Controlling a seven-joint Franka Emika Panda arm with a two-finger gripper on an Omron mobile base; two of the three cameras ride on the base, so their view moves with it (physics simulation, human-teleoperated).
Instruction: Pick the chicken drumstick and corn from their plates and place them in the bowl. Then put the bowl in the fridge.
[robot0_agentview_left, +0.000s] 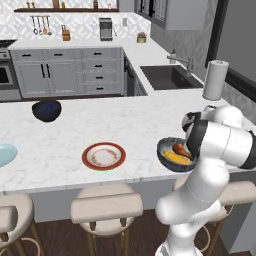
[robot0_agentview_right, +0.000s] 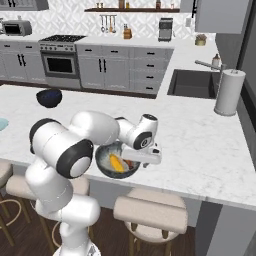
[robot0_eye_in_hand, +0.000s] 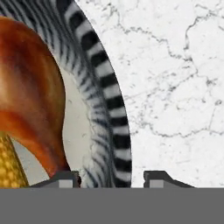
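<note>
Here, on the marble desk (robot0_agentview_left: 65, 145), the scene reads from left to right with the bowl (robot0_agentview_left: 165, 152) as the marker. Far to the bowl's left lies the pale blue plate (robot0_agentview_left: 5, 154), cut by the frame edge; nearer, also to its left, sits the red-rimmed plate (robot0_agentview_left: 103, 156), bare of food. Beyond that plate, further from the robot, stands the dark navy bowl (robot0_agentview_left: 47, 110).

The bowl itself rests at the desk's near edge, and both the chicken drumstick (robot0_agentview_left: 180, 149) and the corn (robot0_agentview_left: 176, 158) already lie inside it, side by side. Seen from the hand, the drumstick (robot0_eye_in_hand: 30, 87) fills the bowl's pale inside, with the corn (robot0_eye_in_hand: 8, 162) just beside it.

The gripper (robot0_eye_in_hand: 112, 178) straddles the bowl's striped rim (robot0_eye_in_hand: 105, 105): one fingertip (robot0_eye_in_hand: 65, 179) stands inside the wall, the other (robot0_eye_in_hand: 159, 178) outside over bare desk, the rim running away between them. The jaws stand partly apart and do not visibly press the wall, so it cannot be told whether the bowl is grasped. The coming lift, by this reading, turns on the rim staying centred between the fingertips.

The arm (robot0_agentview_right: 90, 132) is folded low, its elbow bent back over the desk's edge and the wrist (robot0_agentview_right: 142, 137) hanging above the bowl's right side.
</note>
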